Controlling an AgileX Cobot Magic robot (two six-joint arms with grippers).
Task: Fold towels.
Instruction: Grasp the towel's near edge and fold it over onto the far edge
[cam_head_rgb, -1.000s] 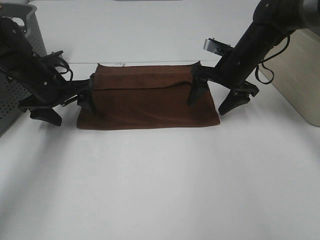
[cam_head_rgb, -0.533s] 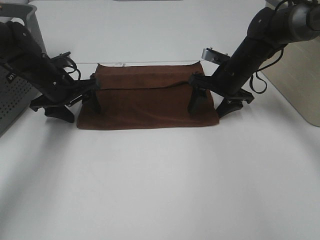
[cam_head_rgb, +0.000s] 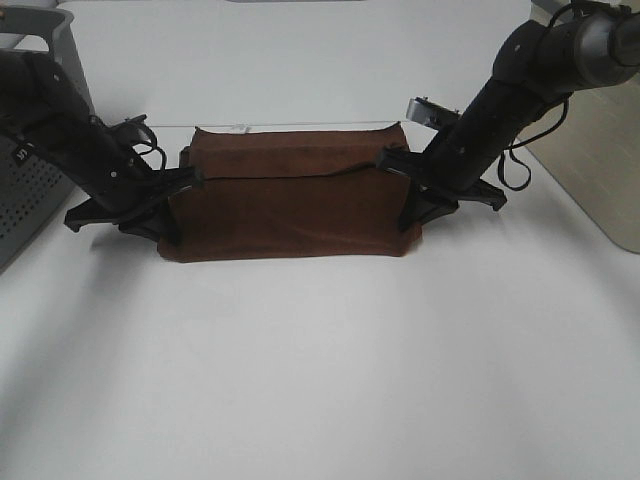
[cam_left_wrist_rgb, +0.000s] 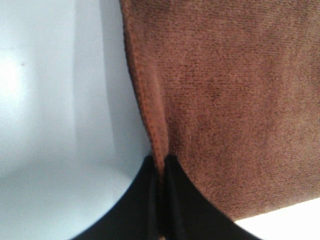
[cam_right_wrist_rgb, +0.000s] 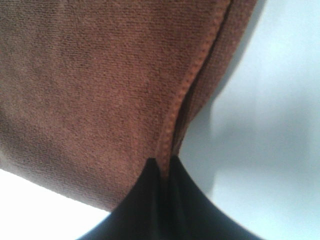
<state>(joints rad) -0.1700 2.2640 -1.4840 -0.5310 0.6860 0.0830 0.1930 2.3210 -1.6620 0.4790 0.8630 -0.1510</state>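
Observation:
The reddish-brown towel (cam_head_rgb: 290, 205) lies partly folded on the white table, its near part doubled over toward the far strip. My left gripper (cam_head_rgb: 172, 205) is shut on the towel's left edge, and the hem (cam_left_wrist_rgb: 152, 125) runs down into its closed fingers (cam_left_wrist_rgb: 145, 200). At the other side, my right gripper (cam_head_rgb: 412, 208) is shut on the towel's right edge, where the stitched hem (cam_right_wrist_rgb: 187, 87) enters the closed fingers (cam_right_wrist_rgb: 150, 200). Both pinched edges are drawn slightly inward. A small white tag (cam_head_rgb: 240, 127) shows at the towel's far edge.
A grey perforated bin (cam_head_rgb: 35, 130) stands at the left behind the left arm. A beige box (cam_head_rgb: 605, 150) stands at the right edge. White table (cam_head_rgb: 320, 370) stretches in front of the towel.
Both grippers went from open, straddling the towel's side edges, to shut on them. The towel's near corners have pulled inward, so it looks narrower.

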